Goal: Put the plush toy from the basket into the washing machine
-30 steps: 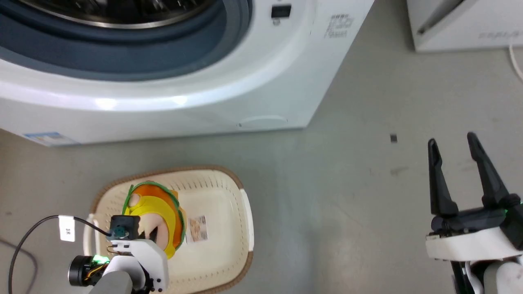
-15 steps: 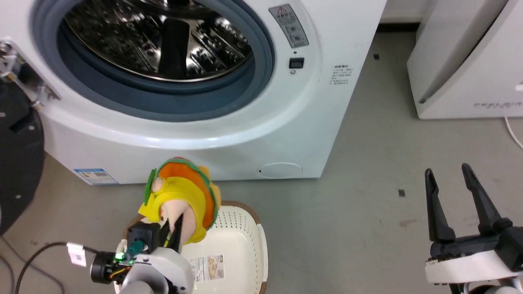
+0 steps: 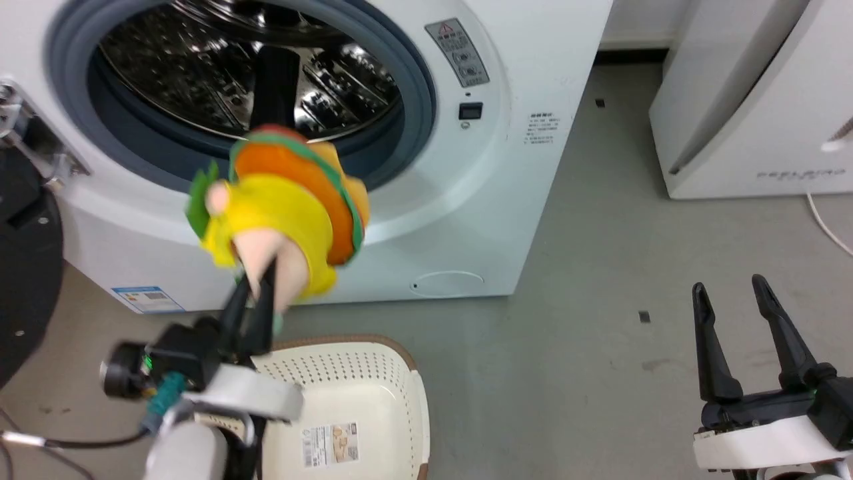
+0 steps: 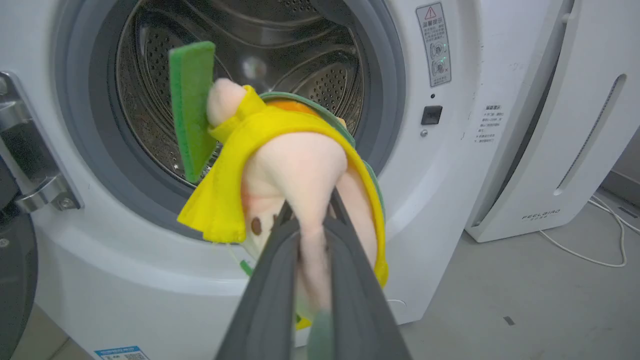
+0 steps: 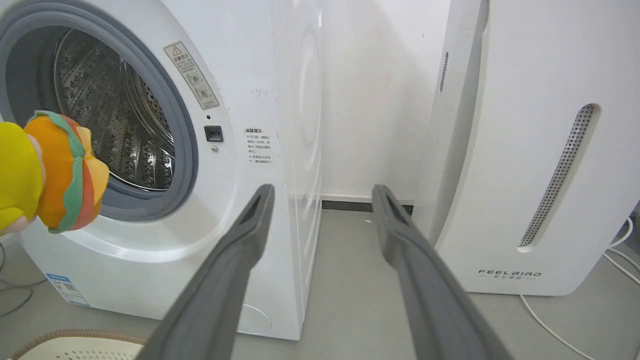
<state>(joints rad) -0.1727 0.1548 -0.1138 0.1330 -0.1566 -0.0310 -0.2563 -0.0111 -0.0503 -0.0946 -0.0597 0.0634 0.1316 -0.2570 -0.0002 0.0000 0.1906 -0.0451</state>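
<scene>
The washing machine (image 3: 480, 220) stands far left, porthole open; the basket (image 3: 373, 341) sits on the floor nearer you. The plush toy (image 3: 286, 200) hangs before the porthole's lower rim. It looks light and squashy, likely to slip from a shallow pinch. Your left claw (image 3: 256, 283), angled up and forward, is clamped deep on its peach head; your right claw (image 3: 728, 285) rests low right, fingers parted.

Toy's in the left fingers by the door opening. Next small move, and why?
Probably ease the left gripper forward into the drum: the plush toy, pinched in its fingers, hangs before the lower gasket rim of the washing machine, not yet inside, and the opening looks unobstructed.
</scene>
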